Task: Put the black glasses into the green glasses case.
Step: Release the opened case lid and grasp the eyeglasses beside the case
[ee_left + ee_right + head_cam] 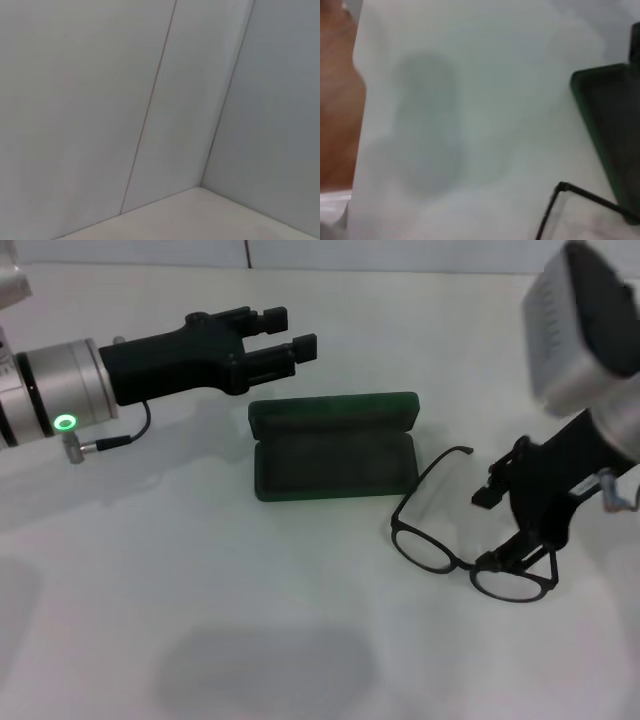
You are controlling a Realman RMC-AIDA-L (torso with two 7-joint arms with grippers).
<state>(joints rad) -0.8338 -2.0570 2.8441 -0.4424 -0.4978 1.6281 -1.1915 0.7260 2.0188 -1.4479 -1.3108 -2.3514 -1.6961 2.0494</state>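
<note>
The black glasses [470, 540] sat on the table just right of the open green glasses case [335, 448], still outside it. Right gripper [512, 552] was closing on their frame; left gripper [290, 344] hovered spread and empty behind the case.

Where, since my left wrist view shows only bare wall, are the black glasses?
Observer: The black glasses lie unfolded on the table, just right of the green glasses case.
Operator: Is the case ready?
Observer: Yes, it is open, lid back, with nothing inside.
Operator: And the arms?
Observer: The right gripper is down at the glasses' right lens. The left gripper hovers beyond the case's left end, fingers open.
</note>
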